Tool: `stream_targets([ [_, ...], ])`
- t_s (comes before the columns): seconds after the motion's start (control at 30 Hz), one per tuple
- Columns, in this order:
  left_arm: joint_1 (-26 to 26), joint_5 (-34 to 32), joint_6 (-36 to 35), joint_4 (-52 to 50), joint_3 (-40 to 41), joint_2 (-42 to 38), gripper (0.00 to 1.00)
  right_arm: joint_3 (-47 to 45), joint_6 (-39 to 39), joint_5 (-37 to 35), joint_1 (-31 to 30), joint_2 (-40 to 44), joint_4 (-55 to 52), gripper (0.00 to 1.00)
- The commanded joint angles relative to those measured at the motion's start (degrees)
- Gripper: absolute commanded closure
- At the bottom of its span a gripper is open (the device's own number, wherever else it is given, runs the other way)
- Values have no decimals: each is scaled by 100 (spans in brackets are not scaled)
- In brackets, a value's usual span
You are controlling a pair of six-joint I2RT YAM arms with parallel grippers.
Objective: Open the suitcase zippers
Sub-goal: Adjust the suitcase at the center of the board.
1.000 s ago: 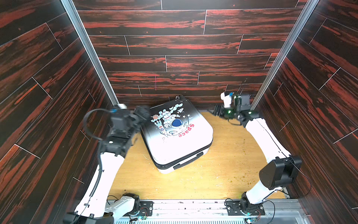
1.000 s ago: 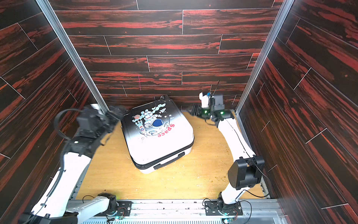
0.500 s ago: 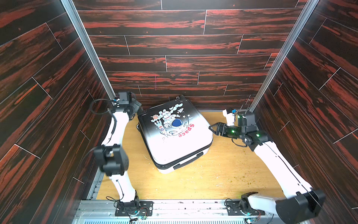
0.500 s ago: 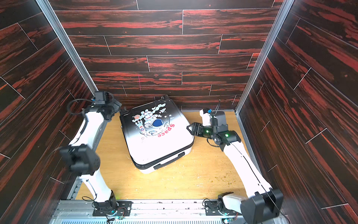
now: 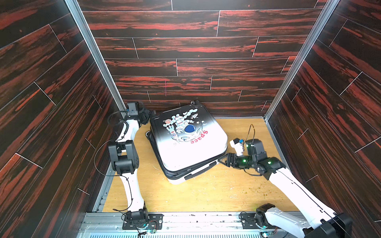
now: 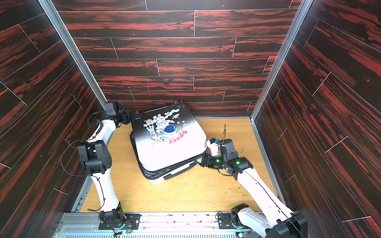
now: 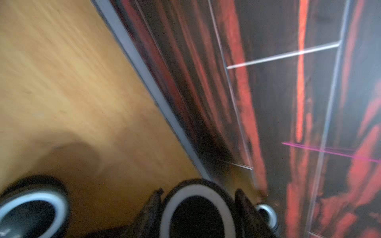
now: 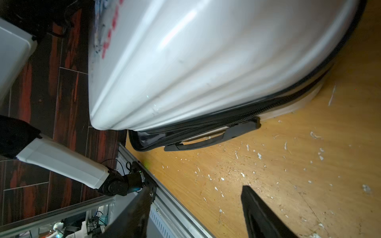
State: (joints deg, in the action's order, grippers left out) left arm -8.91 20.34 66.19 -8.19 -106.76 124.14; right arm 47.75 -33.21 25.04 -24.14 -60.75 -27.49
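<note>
Suitcase [image 5: 191, 148] lies flat, print up, on tabletop [image 5: 206, 191], toward the back wall. Zippers [image 8: 237, 117]: track along the near edge looks partly parted by the side handle [image 8: 212, 138].

Right gripper [image 5: 223, 159] is just beside the near-right corner, jaws released, nothing between them. Left gripper [image 5: 152, 114] is at the far-left corner, jaws bracketing a wheel [image 7: 171, 208]. Cannot tell if clamped; view blurred.

Step, judged: right arm lining up on the seam. Next: find a pull tab (none made out), pinch it, run it along the track.

Black-to-white suitcase [image 5: 191, 152] lying flat, astronaut print up, zippers [image 8: 233, 117] (corner seam gaping)
</note>
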Motion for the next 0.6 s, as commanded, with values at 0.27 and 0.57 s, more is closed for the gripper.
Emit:
stream_targets([
  [0.27,165,492,1366,2571,1671,-1109,88,-20,-649,-275,26,-888,1587,28],
  [0.57,371,632,1973,3391,1935,-1396,74,468,-445,161,53,-1558,2159,26],
])
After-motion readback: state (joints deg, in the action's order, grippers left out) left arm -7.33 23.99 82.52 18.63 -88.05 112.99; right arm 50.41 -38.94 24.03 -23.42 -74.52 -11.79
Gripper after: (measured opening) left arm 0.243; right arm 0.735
